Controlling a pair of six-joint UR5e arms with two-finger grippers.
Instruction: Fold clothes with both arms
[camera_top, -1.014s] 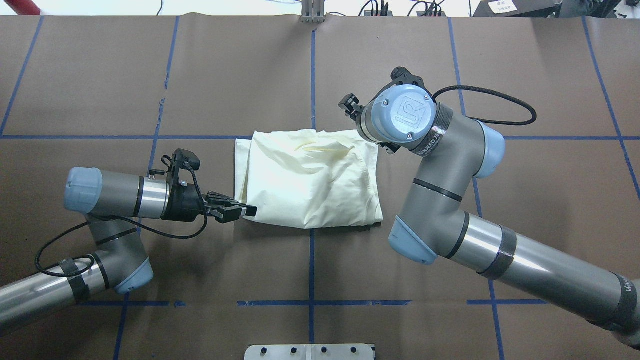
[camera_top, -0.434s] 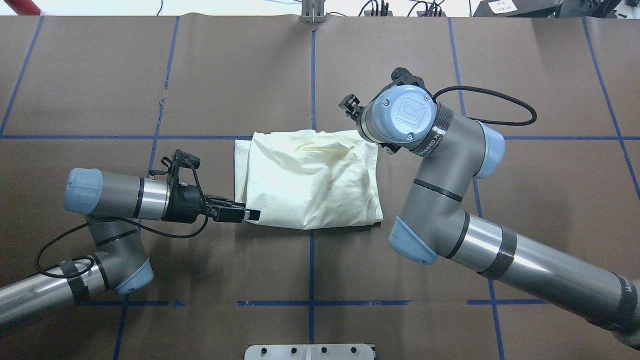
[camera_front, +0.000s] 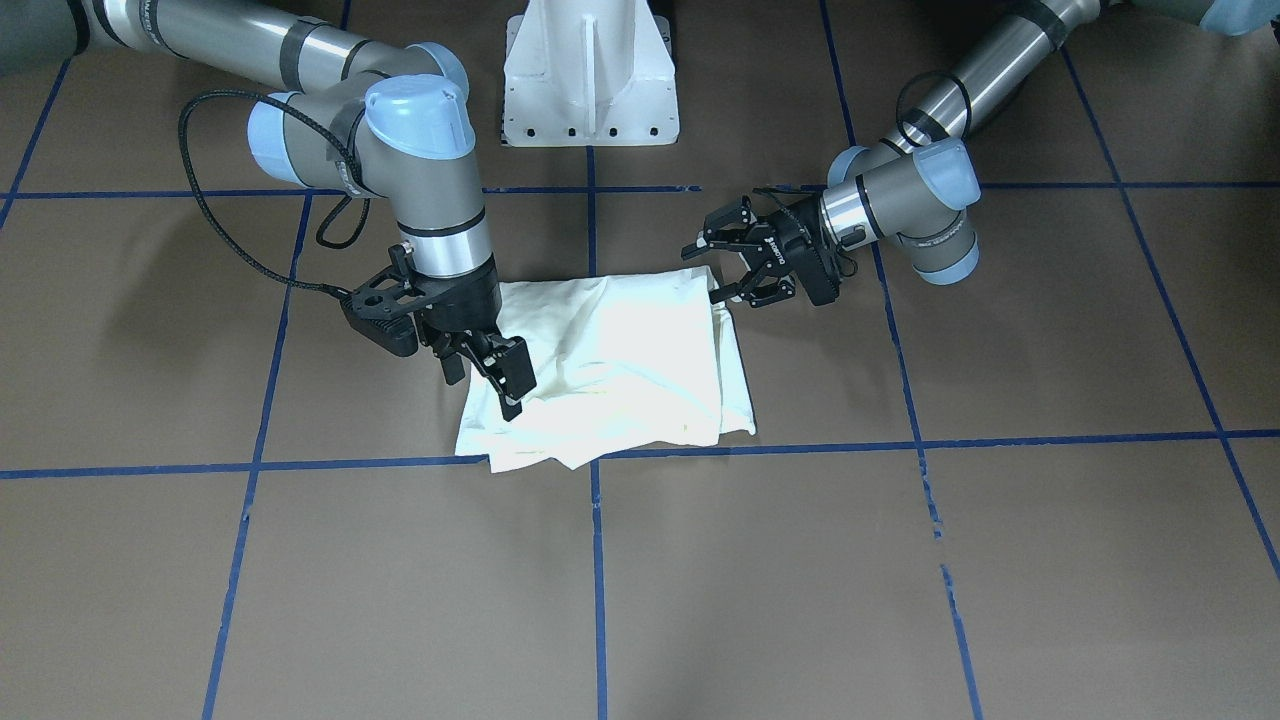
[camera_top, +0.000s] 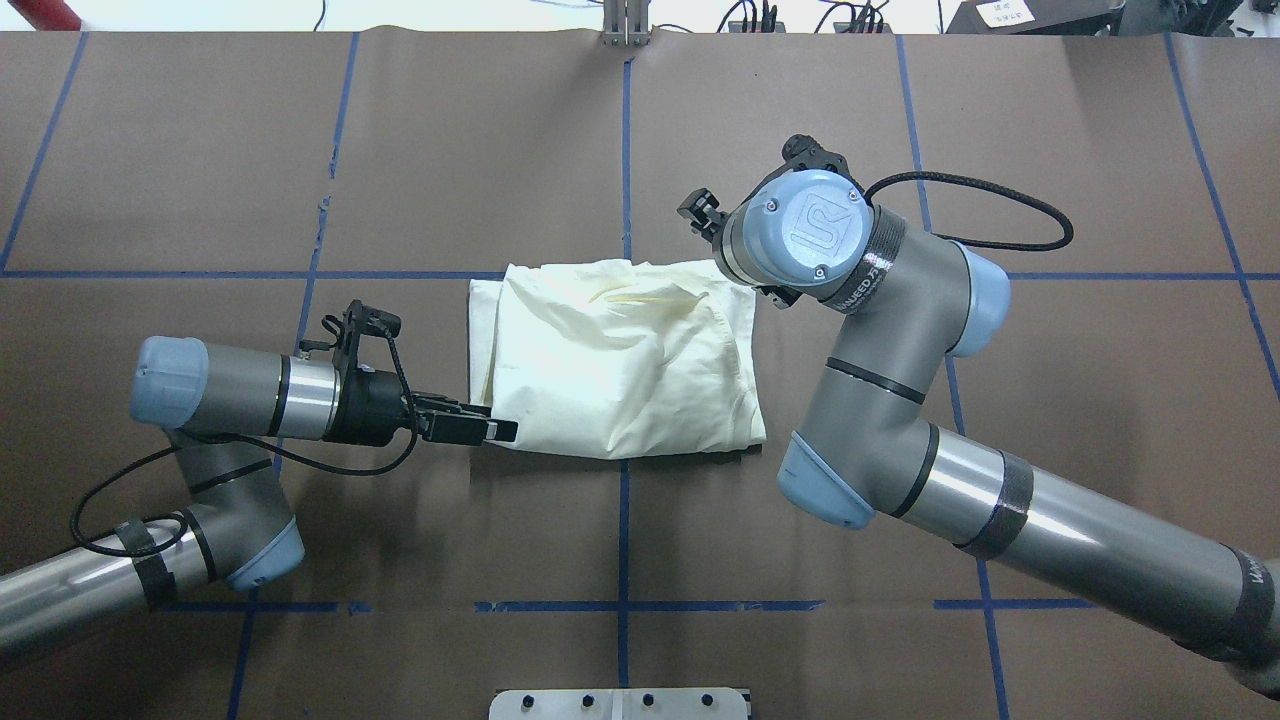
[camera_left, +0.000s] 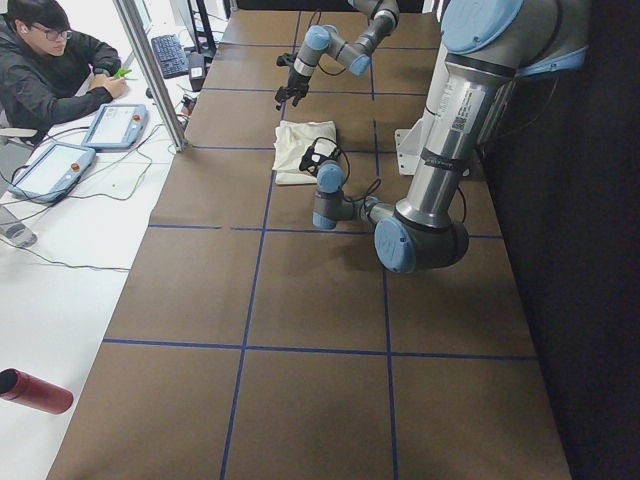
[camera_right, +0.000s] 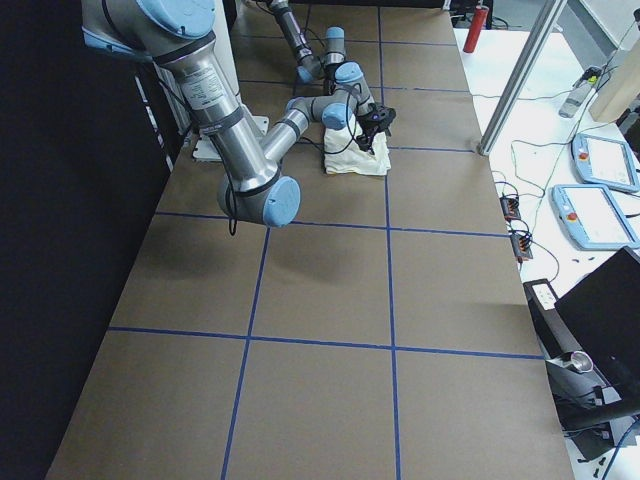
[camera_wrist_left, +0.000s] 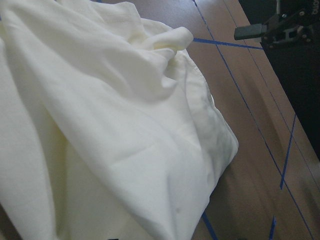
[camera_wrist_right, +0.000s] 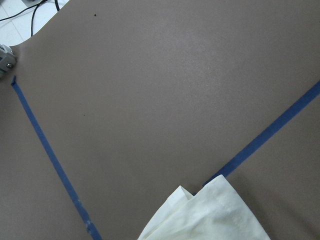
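On the black two-finger left gripper (camera_front: 712, 268): spread wide, clamped on nothing, slanting down toward the table and pointing toward the near left corner of the cream long-sleeved T-shirt (camera_front: 620, 365). Lower fingertip just at the cloth's edge, upper one above and apart from it. Behind it, the grey metallic left arm (camera_front: 890, 195) with light-blue joint caps, stretched low over the table, black cable looped beside the wrist.

On the black two-finger right gripper (camera_front: 484, 394): pointed steeply down over the T-shirt's right edge, toward the far corner. Parted as well, gripping nothing so far as the front view shows, both fingertips above the cloth. Hidden from overhead by the wrist of the grey metallic right arm (camera_top: 870, 410), bent at the elbow beside the garment.

As for the T-shirt: folded to a rough rectangle, plain side up, creased. Lying flat in the middle of the brown paper-covered table (camera_front: 900, 560), across the centre line of the blue tape grid (camera_front: 900, 441), far edge along a cross line. From the left wrist camera, rumpled cream folds filling most of the picture; from the right wrist camera, only one corner at the bottom edge.

Farther out: white pedestal base (camera_front: 590, 70) on the near side of the garment, and a seated person in a dark jacket (camera_left: 50, 70) at a white desk beyond the table's far edge.
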